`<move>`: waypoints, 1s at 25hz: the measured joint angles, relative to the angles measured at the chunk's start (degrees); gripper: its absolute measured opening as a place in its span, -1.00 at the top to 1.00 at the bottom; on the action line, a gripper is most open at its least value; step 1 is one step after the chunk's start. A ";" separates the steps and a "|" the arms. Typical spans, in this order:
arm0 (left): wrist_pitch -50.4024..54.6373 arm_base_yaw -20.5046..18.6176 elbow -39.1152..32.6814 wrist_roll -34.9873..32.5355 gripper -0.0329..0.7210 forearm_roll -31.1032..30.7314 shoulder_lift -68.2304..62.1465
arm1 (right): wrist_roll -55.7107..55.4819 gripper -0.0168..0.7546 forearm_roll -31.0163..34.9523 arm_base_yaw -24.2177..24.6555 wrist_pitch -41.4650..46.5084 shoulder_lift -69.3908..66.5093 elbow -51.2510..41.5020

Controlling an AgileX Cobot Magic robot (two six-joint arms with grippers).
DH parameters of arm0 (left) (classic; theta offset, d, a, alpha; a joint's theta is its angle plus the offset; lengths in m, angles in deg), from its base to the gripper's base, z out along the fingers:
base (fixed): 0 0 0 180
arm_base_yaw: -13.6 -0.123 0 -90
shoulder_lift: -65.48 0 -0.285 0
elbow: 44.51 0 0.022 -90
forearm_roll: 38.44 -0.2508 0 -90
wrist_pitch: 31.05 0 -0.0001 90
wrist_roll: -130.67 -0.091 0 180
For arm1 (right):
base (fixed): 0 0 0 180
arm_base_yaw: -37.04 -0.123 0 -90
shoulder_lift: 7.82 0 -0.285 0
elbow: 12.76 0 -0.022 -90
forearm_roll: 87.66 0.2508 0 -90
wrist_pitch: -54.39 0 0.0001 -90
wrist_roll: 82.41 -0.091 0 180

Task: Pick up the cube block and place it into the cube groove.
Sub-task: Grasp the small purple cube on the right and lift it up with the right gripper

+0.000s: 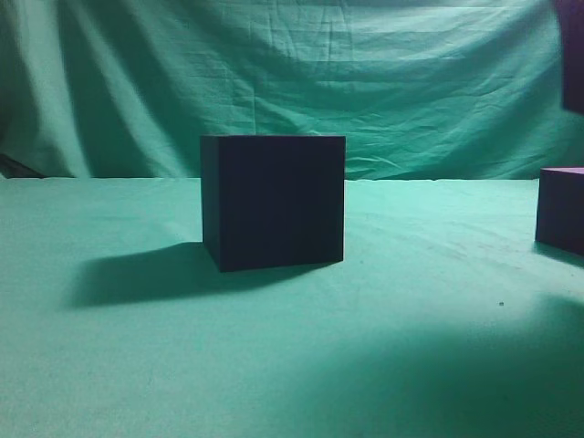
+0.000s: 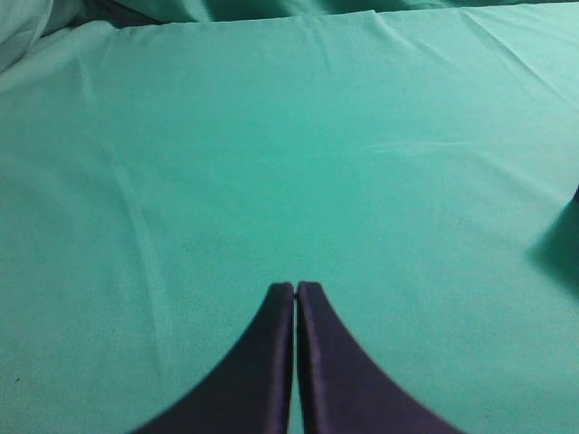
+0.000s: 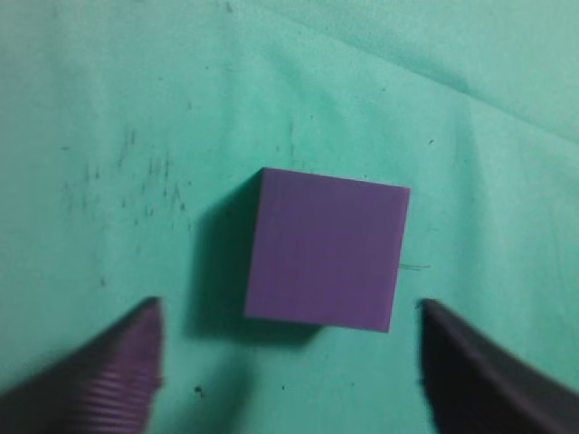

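The cube block (image 3: 326, 251), a small purple cube, lies on the green cloth in the right wrist view. My right gripper (image 3: 289, 316) is open above it, one finger off each side, not touching it. In the exterior view the cube block (image 1: 561, 208) sits at the far right edge, cut off by the frame, with a dark part of the right gripper (image 1: 573, 55) above it. The cube groove (image 1: 274, 201), a large near-black box, stands mid-table. Its top opening is hidden. My left gripper (image 2: 296, 287) is shut and empty over bare cloth.
Green cloth (image 1: 137, 365) covers the table and hangs as a backdrop (image 1: 274, 73). The box casts a shadow to its left (image 1: 137, 274). A dark shadow (image 2: 563, 246) shows at the right edge of the left wrist view.
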 joint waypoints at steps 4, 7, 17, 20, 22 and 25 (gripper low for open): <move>0.00 0.00 0.00 0.00 0.91 0.00 0.00 | -3.46 -0.74 -1.36 0.00 -1.55 -3.36 0.33; 0.00 0.00 0.00 0.00 0.91 0.00 0.00 | -5.90 -0.71 -2.90 0.00 -2.56 -5.79 0.46; 0.00 0.00 0.00 0.00 0.91 0.00 0.00 | -9.19 -0.38 -4.91 0.00 -6.49 -11.74 0.46; 0.00 0.00 0.00 0.00 0.91 0.00 0.00 | -9.31 -0.16 -5.02 0.00 -6.48 -11.83 0.59; 0.00 0.00 0.00 0.00 0.91 0.00 0.00 | -9.45 -0.16 -5.02 0.00 -6.20 -11.83 0.86; 0.00 0.00 0.00 0.00 0.91 0.00 0.00 | -9.57 -0.16 -4.91 -0.28 -2.93 -11.83 3.45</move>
